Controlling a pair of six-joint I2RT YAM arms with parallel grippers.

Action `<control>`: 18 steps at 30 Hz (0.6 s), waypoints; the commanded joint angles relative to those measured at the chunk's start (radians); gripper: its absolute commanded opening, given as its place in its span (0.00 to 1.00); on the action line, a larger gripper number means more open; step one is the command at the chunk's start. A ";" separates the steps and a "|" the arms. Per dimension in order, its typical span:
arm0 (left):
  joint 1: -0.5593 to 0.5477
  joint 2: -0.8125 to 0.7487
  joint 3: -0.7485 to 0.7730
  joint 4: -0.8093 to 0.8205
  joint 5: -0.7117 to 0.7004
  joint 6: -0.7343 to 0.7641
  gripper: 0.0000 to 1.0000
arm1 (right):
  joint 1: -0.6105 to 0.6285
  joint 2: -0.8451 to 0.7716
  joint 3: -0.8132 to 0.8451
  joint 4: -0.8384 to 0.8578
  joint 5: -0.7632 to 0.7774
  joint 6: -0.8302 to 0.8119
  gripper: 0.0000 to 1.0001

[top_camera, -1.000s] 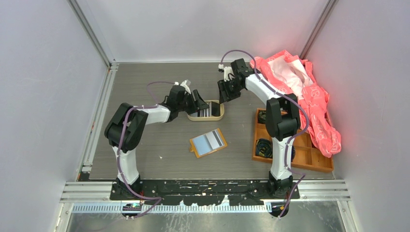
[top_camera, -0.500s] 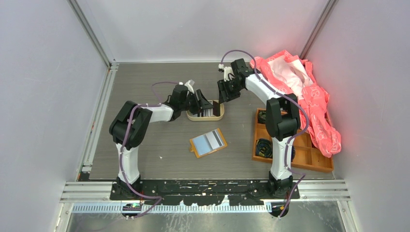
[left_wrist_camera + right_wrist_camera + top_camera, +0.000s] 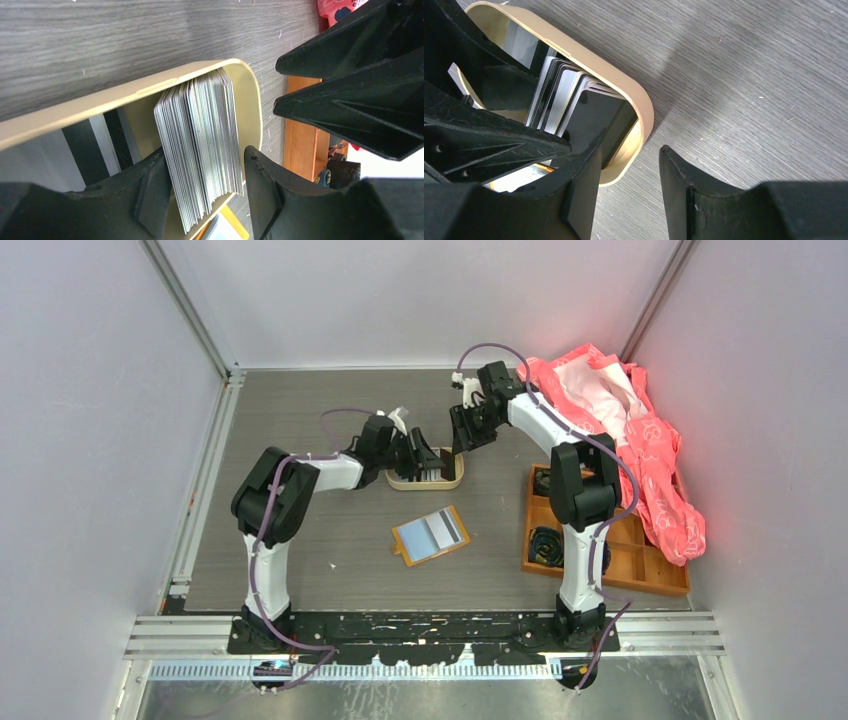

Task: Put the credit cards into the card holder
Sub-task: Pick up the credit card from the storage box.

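One card holder (image 3: pixel 431 536) is laid open mid-table, long axis left-near to right-far. Farther off, the cards (image 3: pixel 200 125) are flanked by the left gripper (image 3: pixel 205 152), grip unclear; the tin (image 3: pixel 644 115) wall is straddled by the parted, empty right gripper (image 3: pixel 630 150).

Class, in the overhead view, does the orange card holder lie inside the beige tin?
No, the card holder lies open nearer the arm bases, apart from the tin.
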 commanded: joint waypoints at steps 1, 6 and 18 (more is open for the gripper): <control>0.004 -0.106 -0.029 0.033 0.019 0.018 0.53 | 0.006 -0.011 0.005 0.018 -0.023 0.008 0.51; 0.018 -0.136 -0.055 0.036 0.026 0.019 0.52 | 0.006 -0.011 0.007 0.017 -0.021 0.007 0.51; 0.038 -0.151 -0.052 -0.085 -0.071 0.102 0.45 | 0.005 -0.013 0.007 0.013 -0.022 0.005 0.51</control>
